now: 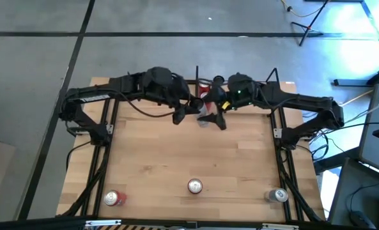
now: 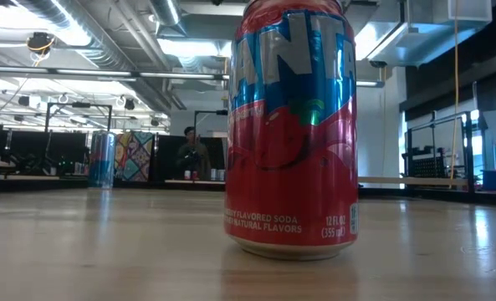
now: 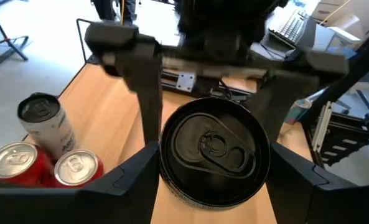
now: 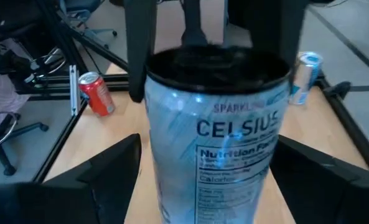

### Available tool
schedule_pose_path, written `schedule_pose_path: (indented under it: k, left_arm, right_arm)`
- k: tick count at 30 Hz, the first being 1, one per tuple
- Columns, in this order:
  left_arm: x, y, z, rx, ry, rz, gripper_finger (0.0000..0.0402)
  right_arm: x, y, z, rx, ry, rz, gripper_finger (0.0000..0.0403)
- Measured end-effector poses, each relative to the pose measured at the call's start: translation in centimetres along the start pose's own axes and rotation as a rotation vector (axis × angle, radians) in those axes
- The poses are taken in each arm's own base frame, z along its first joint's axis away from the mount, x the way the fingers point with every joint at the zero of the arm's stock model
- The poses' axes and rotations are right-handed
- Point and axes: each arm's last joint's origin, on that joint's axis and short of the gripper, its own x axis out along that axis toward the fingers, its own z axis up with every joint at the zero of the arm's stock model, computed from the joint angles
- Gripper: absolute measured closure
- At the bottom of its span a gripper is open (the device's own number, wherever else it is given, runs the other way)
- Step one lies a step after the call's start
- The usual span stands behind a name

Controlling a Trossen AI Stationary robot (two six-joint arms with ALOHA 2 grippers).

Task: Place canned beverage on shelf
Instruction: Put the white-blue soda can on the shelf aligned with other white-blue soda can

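A Celsius can with a black top (image 4: 218, 143) is at the far middle of the table, between both grippers; it also shows in the left wrist view (image 3: 214, 152). My left gripper (image 3: 214, 168) and my right gripper (image 4: 209, 162) are both shut on it. In the high view they meet at the can (image 1: 205, 118). Just behind, at the table's far edge, a thin black upright of the shelf (image 1: 197, 73) stands beside red cans (image 1: 205, 89). Two red cans (image 3: 78, 168) and a pale can (image 3: 44, 121) stand together there. My left gripper pinches the can at its top rim (image 3: 162, 155), one finger on each side. The fingers come slanting from above, from the table's left. The can stands upright; its bottom is hidden. My right gripper has one finger (image 4: 109, 168) on each side of the can's wall (image 4: 156, 162), below the top. The fingers come level, from the table's right. The label reads upright. Whether the can's bottom rests on the table is outside the frame.
Near the front edge are a red can standing upright, an upright red Fanta can (image 1: 195, 186), which fills the low view (image 2: 291, 134), and a silver can (image 1: 278, 195). Bare wood lies between them and the arms.
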Motion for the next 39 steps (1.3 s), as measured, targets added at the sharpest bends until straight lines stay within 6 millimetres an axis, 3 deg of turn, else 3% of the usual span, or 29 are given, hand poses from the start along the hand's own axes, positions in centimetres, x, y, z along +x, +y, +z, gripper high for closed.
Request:
schedule_pose_path:
  k: [5, 11, 13, 17, 23, 26, 31, 39]
  left_arm:
    - [-0.1, -0.3, 0.0, 0.004, -0.006, -0.001, 0.0185]
    - [-0.1, -0.3, 0.0, 0.01, -0.006, -0.006, 0.0174]
    - [-0.1, -0.3, 0.1, 0.01, -0.012, -0.005, 0.0159]
    - [-0.5, -0.3, 0.1, 0.004, -0.013, 0.006, 0.0125]
    - [-3.2, -0.4, 0.3, 0.0, -0.022, 0.031, 0.0094]
    - [-3.8, -0.3, -0.1, -0.001, 0.016, 0.065, 0.0091]
    - [-4.4, 0.0, -0.7, -0.002, 0.073, 0.107, 0.0093]
    - [-3.8, 1.8, -1.3, -0.042, 0.116, 0.13, 0.0103]
  right_arm:
    - [1.0, 0.8, -0.2, -0.015, 0.01, -0.006, 0.0078]
    - [0.9, 0.8, -0.1, -0.016, 0.009, -0.024, 0.0177]
    - [0.6, 0.9, -0.1, -0.018, 0.007, -0.028, 0.0186]
    - [-1.2, 1.2, 0.1, -0.066, 0.029, -0.09, 0.0186]
    - [-5.6, 0.6, -0.1, -0.083, 0.08, -0.191, 0.0186]
    - [-6.7, -0.4, -1.5, -0.066, 0.083, -0.24, 0.0186]
    - [-7.9, -2.9, -5.9, -0.03, 0.012, -0.335, 0.0186]
    - [-7.5, -6.8, -12.3, 0.014, -0.137, -0.374, 0.0186]
